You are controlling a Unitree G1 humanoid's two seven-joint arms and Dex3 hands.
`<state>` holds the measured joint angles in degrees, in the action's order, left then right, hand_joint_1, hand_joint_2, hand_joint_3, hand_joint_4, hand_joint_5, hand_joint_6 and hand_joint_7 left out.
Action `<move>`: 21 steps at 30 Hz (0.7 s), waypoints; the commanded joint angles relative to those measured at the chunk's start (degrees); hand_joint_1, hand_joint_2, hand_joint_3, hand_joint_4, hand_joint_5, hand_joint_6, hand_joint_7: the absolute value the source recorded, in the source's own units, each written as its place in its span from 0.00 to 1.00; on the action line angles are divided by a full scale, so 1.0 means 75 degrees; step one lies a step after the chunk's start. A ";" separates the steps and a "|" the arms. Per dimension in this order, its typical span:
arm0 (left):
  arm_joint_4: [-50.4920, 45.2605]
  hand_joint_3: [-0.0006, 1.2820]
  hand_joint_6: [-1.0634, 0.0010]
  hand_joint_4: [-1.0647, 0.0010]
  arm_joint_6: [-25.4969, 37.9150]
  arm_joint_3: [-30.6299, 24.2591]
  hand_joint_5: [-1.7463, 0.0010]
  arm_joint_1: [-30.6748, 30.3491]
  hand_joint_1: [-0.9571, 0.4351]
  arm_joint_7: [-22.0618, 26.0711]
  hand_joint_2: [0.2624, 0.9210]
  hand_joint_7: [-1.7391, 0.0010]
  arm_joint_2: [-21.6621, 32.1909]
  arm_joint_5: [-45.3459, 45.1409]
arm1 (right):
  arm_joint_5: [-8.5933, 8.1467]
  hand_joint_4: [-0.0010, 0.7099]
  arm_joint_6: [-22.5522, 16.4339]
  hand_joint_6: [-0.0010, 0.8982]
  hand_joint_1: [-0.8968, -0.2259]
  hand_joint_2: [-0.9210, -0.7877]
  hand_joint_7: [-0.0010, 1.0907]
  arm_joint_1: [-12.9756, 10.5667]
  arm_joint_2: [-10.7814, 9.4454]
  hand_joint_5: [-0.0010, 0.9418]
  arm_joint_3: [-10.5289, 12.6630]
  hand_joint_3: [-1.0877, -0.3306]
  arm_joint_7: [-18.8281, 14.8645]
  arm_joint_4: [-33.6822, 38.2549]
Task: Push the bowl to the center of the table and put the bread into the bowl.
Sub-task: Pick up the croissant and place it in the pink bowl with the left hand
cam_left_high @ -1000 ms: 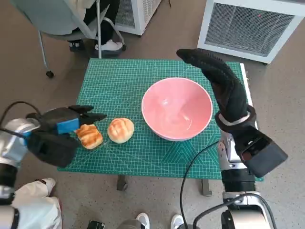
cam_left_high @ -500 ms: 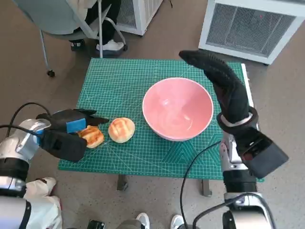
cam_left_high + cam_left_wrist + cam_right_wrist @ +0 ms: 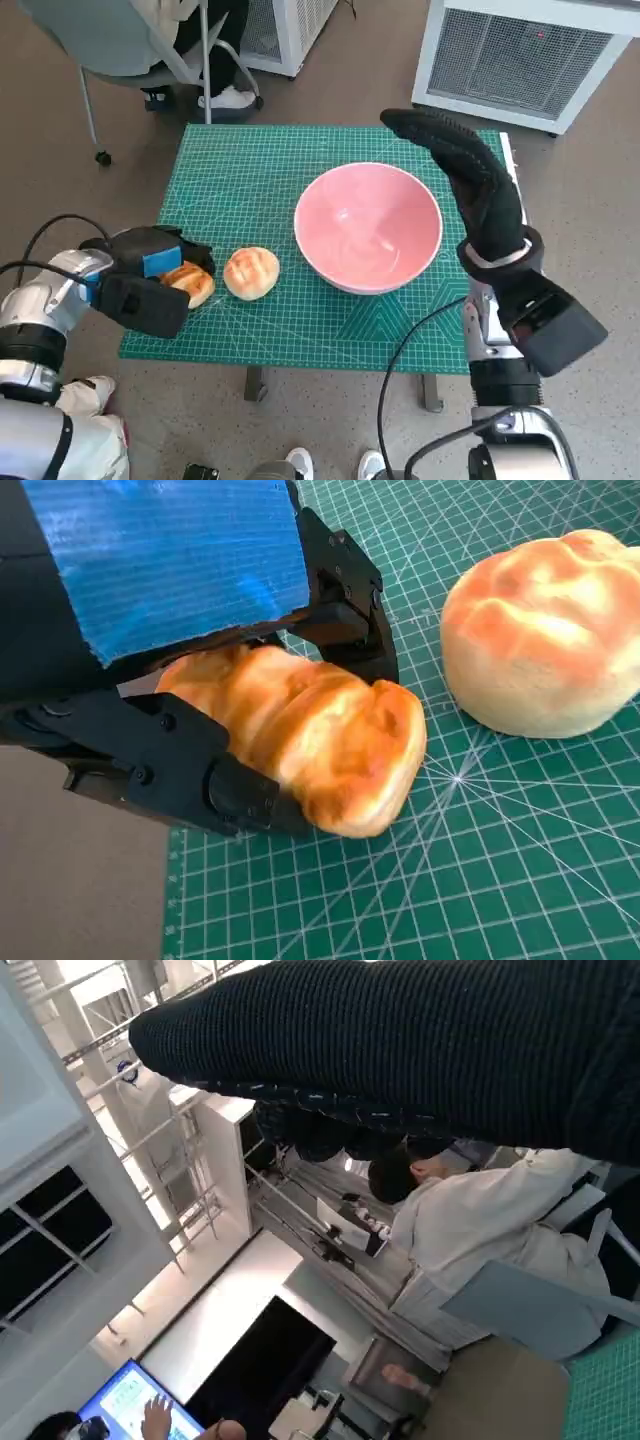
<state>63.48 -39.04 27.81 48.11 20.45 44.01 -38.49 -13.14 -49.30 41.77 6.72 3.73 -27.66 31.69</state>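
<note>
A pink bowl (image 3: pixel 368 226) stands near the middle of the green cutting mat (image 3: pixel 260 170), slightly right. My left hand (image 3: pixel 148 268) grips a browned long bread roll (image 3: pixel 190 283) (image 3: pixel 320 736) at the mat's left edge; its black fingers (image 3: pixel 340 615) close around the roll. A round pale bun (image 3: pixel 251 272) (image 3: pixel 545 635) lies just right of that roll, apart from it. My right hand (image 3: pixel 462 165), in the black glove (image 3: pixel 420 1050), is raised beside the bowl's right rim with fingers stretched out, holding nothing.
A chair (image 3: pixel 130 40) with a seated person's feet (image 3: pixel 232 96) stands beyond the table's far left. White appliances (image 3: pixel 520 55) stand on the floor beyond the far right. A person (image 3: pixel 470 1230) sits in the right wrist view.
My left hand's fingers, spread over the long roll before, have curled around it. The right hand and bowl have hardly moved.
</note>
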 commanded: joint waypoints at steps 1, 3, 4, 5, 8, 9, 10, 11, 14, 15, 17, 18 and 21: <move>0.0003 0.05 0.26 0.45 -0.0004 0.0043 0.20 -0.0048 0.69 0.0118 1.00 0.51 0.0215 -0.0074 | 0.0019 0.43 0.0021 0.00 0.40 0.00 0.67 -0.0172 0.0005 0.07 -0.0008 0.39 -0.0013 0.0102; -0.0052 0.05 0.24 0.46 -0.0021 0.0006 0.20 -0.0047 0.69 0.0129 1.00 0.51 0.0263 -0.0032 | 0.0015 0.42 0.0013 0.00 0.40 0.00 0.67 -0.0164 -0.0006 0.07 -0.0011 0.39 -0.0021 0.0137; -0.0081 0.05 0.23 0.47 -0.0031 -0.0015 0.20 -0.0047 0.69 0.0143 1.00 0.52 0.0285 -0.0007 | 0.0013 0.42 0.0009 0.00 0.40 0.00 0.67 -0.0160 -0.0010 0.07 -0.0012 0.38 -0.0024 0.0154; -0.0104 0.04 0.23 0.47 -0.0048 -0.0041 0.20 -0.0043 0.69 0.0154 1.00 0.52 0.0308 0.0024 | 0.0012 0.42 0.0005 0.00 0.40 0.00 0.67 -0.0157 -0.0015 0.07 -0.0013 0.38 -0.0026 0.0171; -0.0164 0.05 0.24 0.48 -0.0071 -0.0118 0.20 -0.0027 0.69 0.0201 1.00 0.50 0.0367 0.0110 | -0.0002 0.42 0.0009 0.00 0.40 0.00 0.67 -0.0152 -0.0024 0.08 -0.0016 0.38 -0.0035 0.0197; -0.0194 0.05 0.24 0.48 -0.0072 -0.0160 0.20 -0.0021 0.69 0.0237 1.00 0.50 0.0391 0.0156 | -0.0008 0.42 0.0016 0.00 0.40 0.00 0.67 -0.0152 -0.0025 0.08 -0.0016 0.38 -0.0037 0.0199; -0.0216 0.05 0.24 0.48 -0.0072 -0.0189 0.20 -0.0019 0.69 0.0264 1.00 0.50 0.0407 0.0186 | -0.0011 0.42 0.0019 0.00 0.40 0.00 0.67 -0.0152 -0.0026 0.08 -0.0016 0.38 -0.0038 0.0200; -0.0247 0.05 0.24 0.48 -0.0083 -0.0230 0.20 -0.0021 0.69 0.0282 1.00 0.50 0.0430 0.0224 | -0.0016 0.42 0.0026 0.00 0.40 0.00 0.67 -0.0156 -0.0027 0.08 -0.0017 0.38 -0.0040 0.0199; -0.0364 0.05 0.24 0.49 -0.0105 -0.0340 0.19 -0.0038 0.69 0.0332 1.00 0.50 0.0493 0.0331 | -0.0025 0.42 0.0043 0.00 0.40 0.00 0.67 -0.0168 -0.0027 0.08 -0.0020 0.38 -0.0045 0.0196; -0.0405 0.05 0.24 0.49 -0.0117 -0.0385 0.19 -0.0043 0.69 0.0342 1.00 0.50 0.0515 0.0373 | -0.0028 0.42 0.0049 0.00 0.40 0.00 0.67 -0.0169 -0.0028 0.08 -0.0021 0.38 -0.0048 0.0197; -0.0485 0.05 0.24 0.50 -0.0139 -0.0465 0.19 -0.0055 0.69 0.0368 1.00 0.50 0.0548 0.0447 | -0.0035 0.42 0.0058 0.00 0.40 0.00 0.67 -0.0171 -0.0030 0.08 -0.0022 0.38 -0.0052 0.0195; -0.0525 0.05 0.24 0.50 -0.0148 -0.0498 0.19 -0.0062 0.69 0.0383 1.00 0.50 0.0562 0.0485 | -0.0038 0.41 0.0062 0.00 0.39 0.00 0.67 -0.0173 -0.0032 0.08 -0.0022 0.38 -0.0053 0.0194; -0.0718 0.05 0.24 0.49 -0.0235 -0.0664 0.20 -0.0048 0.69 0.0461 1.00 0.49 0.0629 0.0684 | -0.0073 0.41 0.0093 0.00 0.39 0.00 0.67 -0.0188 -0.0025 0.08 -0.0018 0.38 -0.0073 0.0170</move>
<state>59.81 -39.75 24.16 48.04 22.96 47.59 -35.14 -13.32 -49.27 41.77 6.55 3.67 -27.70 32.37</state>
